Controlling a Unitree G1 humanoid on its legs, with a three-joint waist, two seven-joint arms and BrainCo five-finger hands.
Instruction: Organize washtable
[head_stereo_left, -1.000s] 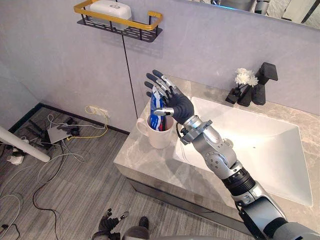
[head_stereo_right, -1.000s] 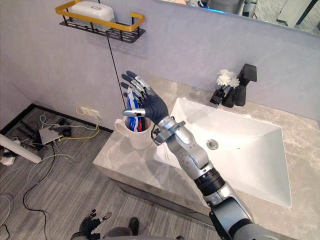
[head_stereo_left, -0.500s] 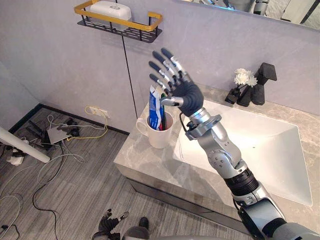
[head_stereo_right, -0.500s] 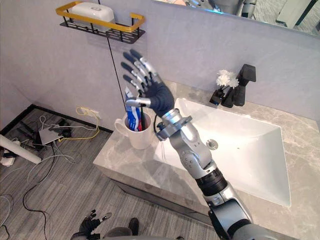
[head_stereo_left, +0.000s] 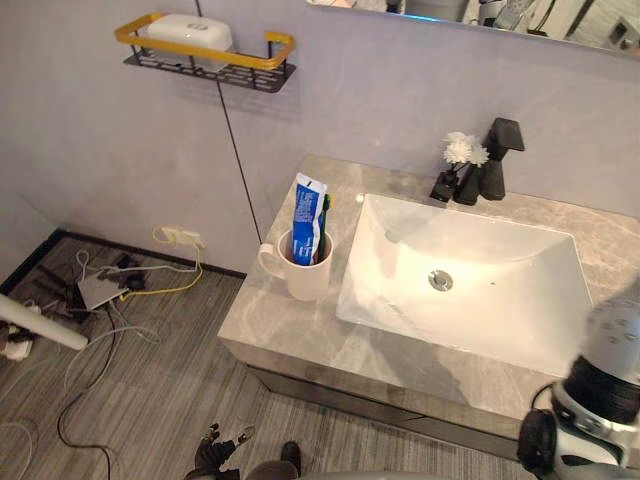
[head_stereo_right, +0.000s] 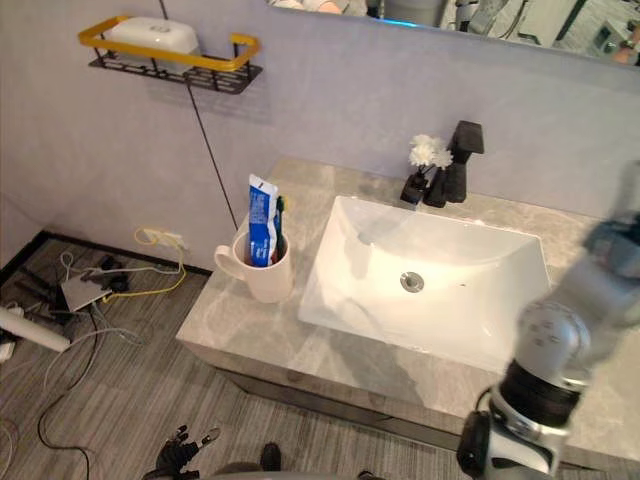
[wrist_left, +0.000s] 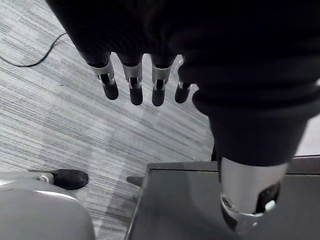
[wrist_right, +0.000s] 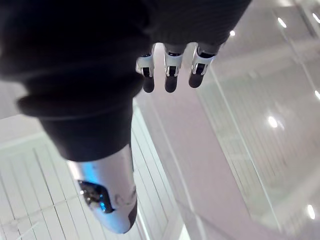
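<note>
A white mug (head_stereo_left: 305, 272) stands on the grey stone washtable (head_stereo_left: 290, 335) left of the sink (head_stereo_left: 370, 300). A blue toothpaste tube (head_stereo_left: 306, 215) and a green-tipped toothbrush (head_stereo_left: 325, 212) stand upright in it. Nothing touches the mug. My right hand (wrist_right: 170, 75) is raised with straight fingers against a bright ceiling and holds nothing. My left hand (wrist_left: 136, 87) hangs over the grey floor by the cabinet's edge, fingers relaxed and empty.
A black faucet (head_stereo_left: 497, 160) and a small white flower (head_stereo_left: 460, 150) stand behind the sink. A black and yellow wall shelf (head_stereo_left: 205, 55) carries a white box (head_stereo_left: 190, 30). Cables and a power strip (head_stereo_left: 110, 285) lie on the floor at the left.
My right hand has left the mug, rising away and out of the head views. The toothpaste stays in the mug. The camera has shifted too.
</note>
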